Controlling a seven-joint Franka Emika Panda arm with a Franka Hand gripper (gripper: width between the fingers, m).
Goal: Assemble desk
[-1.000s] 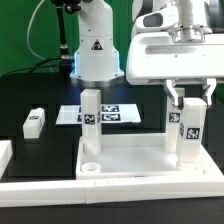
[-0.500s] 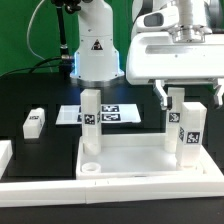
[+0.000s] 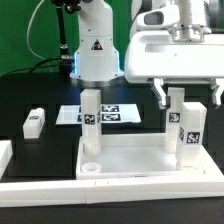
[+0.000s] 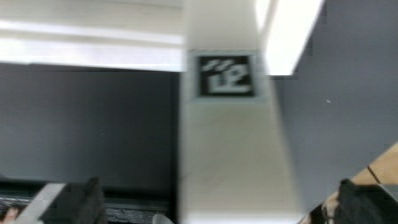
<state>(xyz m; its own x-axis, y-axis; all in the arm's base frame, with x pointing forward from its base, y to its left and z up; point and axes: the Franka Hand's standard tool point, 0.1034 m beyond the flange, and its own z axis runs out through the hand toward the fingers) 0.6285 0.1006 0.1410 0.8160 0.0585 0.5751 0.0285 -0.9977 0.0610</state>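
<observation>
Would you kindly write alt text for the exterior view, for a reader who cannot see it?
An open gripper straddles an upright white leg standing in the tray-like tabletop, on the exterior view's right. A second leg stands toward that view's left, and a loose leg lies on the black table beyond.

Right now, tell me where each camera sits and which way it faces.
Exterior view: off the arm, facing the robot base across the desk tabletop; base and end effector show.
Wrist view: on the wrist, looking past its open fingertips at an upright tagged leg.
Shared: the end effector and, likely, that leg.
</observation>
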